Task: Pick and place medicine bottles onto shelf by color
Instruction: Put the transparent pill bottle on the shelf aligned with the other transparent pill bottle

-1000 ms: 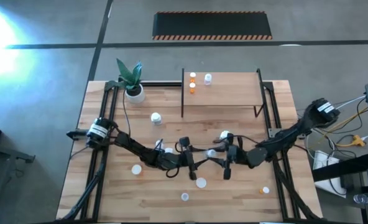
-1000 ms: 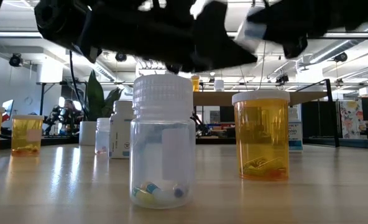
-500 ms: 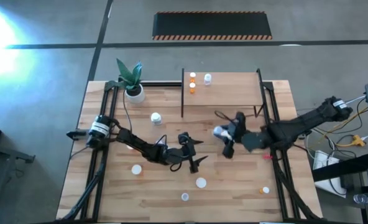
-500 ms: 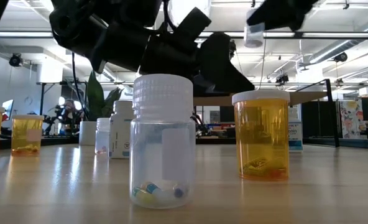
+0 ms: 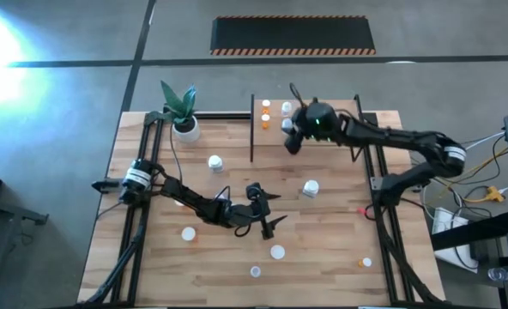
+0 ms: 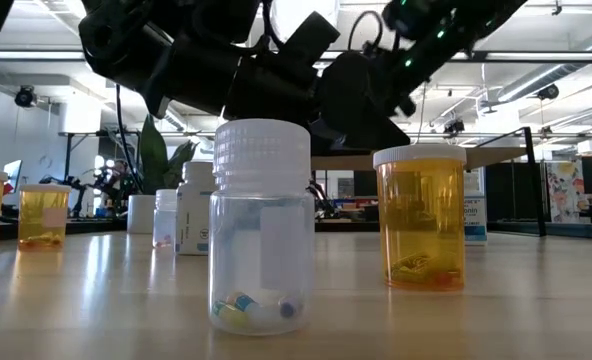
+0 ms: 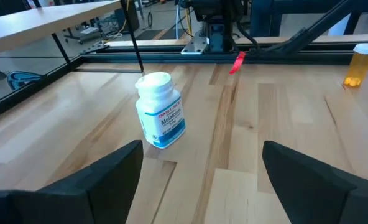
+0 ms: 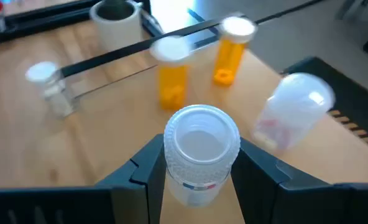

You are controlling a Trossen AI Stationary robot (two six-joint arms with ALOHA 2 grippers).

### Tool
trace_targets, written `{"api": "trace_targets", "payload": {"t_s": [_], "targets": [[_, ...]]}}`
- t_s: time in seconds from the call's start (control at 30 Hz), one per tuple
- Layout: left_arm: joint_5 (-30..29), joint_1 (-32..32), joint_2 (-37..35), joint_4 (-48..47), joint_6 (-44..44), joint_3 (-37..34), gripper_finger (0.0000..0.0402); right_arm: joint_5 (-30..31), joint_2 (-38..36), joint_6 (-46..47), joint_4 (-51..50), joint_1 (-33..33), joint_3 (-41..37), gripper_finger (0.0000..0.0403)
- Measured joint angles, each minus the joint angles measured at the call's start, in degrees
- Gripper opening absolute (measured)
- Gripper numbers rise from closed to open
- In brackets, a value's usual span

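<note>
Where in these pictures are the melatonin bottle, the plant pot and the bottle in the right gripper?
Melatonin bottle (image 7: 161,119): left wrist view, on its label.
Plant pot (image 5: 186,130): high view, on its white rim.
Bottle in the right gripper (image 8: 201,144): right wrist view, on its cap.

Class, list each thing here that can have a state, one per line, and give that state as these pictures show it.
right gripper: over the shelf, shut on a clear bottle, which is capped.
left gripper: open, empty, over the table's middle.
white bottle: upright on the table ahead of the left gripper, capped.
two orange bottles: upright on the shelf, capped.
white-bodied bottle: on the shelf, capped.
</note>
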Motion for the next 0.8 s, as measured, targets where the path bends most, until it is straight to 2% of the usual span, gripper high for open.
{"api": "trace_targets", "payload": {"t_s": [0.1, 0.37, 0.8], "targets": [[0.0, 0.0, 0.0, 0.0, 0.0, 0.0, 0.0315, -3.3, 3.4, -0.4, -0.1, -2.9, 1.5, 0.0137], [0.2, -0.2, 0.0, -0.1, -0.1, 0.0, 0.0315, -3.5, 7.0, -0.8, 0.3, -4.2, 4.1, 0.0142], [0.3, -0.4, 0.0, -0.1, -0.1, 0.0, 0.0315, -3.4, 3.2, -3.3, -3.6, -4.2, 3.9, 0.0240]]}}
